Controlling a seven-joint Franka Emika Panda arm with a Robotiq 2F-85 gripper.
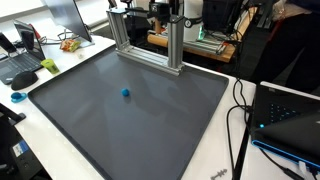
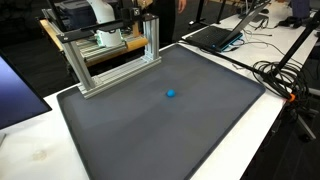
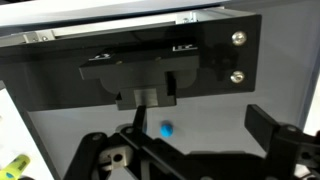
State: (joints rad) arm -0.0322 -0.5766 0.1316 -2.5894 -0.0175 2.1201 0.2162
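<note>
One blue ball (image 1: 126,93) near middle of grey mat (image 1: 150,130). Aluminium frame (image 1: 176,45) at ball's 12 o'clock, cables (image 1: 238,105) at 3. Gripper (image 3: 180,138) jaws wide apart, ball untouched; black plate (image 3: 130,60) at 12 o'clock in wrist view.

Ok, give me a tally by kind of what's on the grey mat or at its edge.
Small blue ball: 1
Aluminium frame: 1
Total: 2
</note>
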